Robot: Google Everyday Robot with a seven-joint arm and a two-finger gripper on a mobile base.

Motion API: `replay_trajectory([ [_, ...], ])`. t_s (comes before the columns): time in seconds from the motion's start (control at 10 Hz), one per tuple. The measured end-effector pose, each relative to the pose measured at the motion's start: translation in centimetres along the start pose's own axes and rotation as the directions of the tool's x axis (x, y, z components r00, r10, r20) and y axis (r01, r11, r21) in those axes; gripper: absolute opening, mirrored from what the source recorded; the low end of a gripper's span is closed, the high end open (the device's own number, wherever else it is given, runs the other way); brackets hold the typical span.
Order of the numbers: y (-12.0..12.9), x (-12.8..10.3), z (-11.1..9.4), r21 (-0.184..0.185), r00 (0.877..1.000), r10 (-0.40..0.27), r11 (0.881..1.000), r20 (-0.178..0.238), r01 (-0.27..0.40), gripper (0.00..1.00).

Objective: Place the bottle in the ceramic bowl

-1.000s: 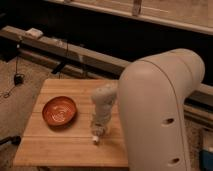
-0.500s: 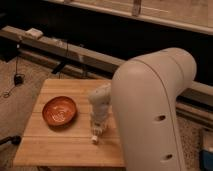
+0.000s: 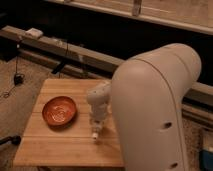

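Tool [image 3: 96,124] hangs over the worktop [image 3: 50,147] middle, right of the bowl [image 3: 59,111]; its grip I cannot tell. The bottle [image 3: 95,135] looks light and slippery: hold mid-body.

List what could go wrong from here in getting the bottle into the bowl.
1. The tool hangs over bare wood beside the ceramic bowl. What seems to be the bottle under it would land on the table if let go here.
2. The bowl is shallow, so a bottle dropped in could roll out.
3. The arm hides the table's right side.
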Motion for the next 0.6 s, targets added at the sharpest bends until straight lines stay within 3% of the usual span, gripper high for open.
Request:
replay_trajectory([
  [0.3, 3.2, -0.7, -5.5, -0.024, 0.995, -0.099, 0.995, 0.025, 0.100, 0.00],
  [0.4, 5.2, -1.2, -7.3, -0.032, 0.986, -0.164, 0.986, 0.030, 0.165, 0.00],
  [0.6, 9.3, -1.7, -8.9, -0.047, 0.962, -0.272, 0.961, 0.035, 0.274, 0.00],
])
